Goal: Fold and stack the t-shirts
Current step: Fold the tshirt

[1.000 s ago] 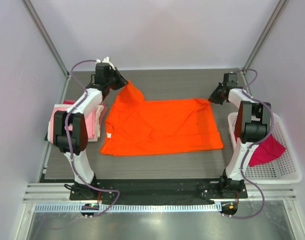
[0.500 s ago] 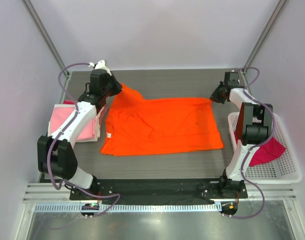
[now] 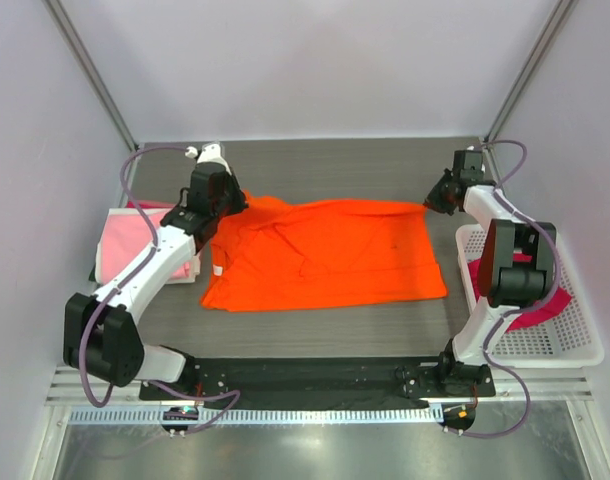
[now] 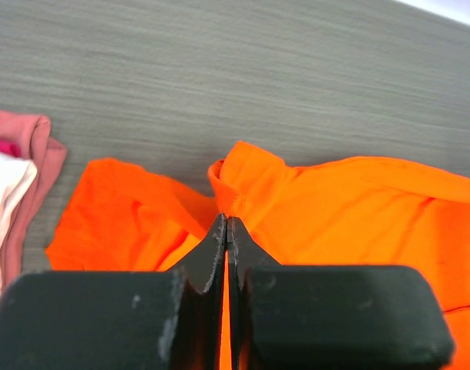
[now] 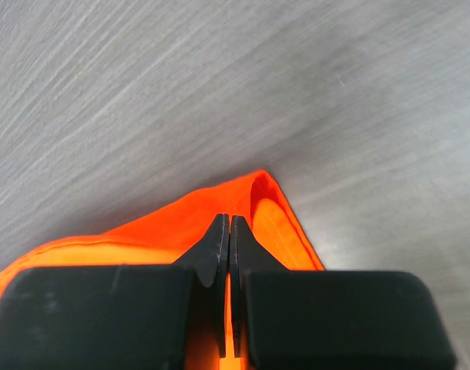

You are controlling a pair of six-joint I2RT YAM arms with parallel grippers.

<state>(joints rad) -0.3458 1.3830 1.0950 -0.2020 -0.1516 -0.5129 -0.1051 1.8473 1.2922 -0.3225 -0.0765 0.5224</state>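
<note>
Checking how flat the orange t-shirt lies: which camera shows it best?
Top external: the whole orange t-shirt shows, spread out and creased. The left wrist view shows only a broad part of it; the right wrist view only the corner pinched by the right gripper.

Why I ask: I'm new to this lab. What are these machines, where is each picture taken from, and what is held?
Two robot arms stand at the near edge of a table. The wide picture looks down from above; the close-ups come from wrist cameras. An orange t-shirt lies spread on the table. The left end effector and the right end effector each pinch a far corner of it. Folded pink shirts sit left; a basket with a magenta shirt sits right.
</note>
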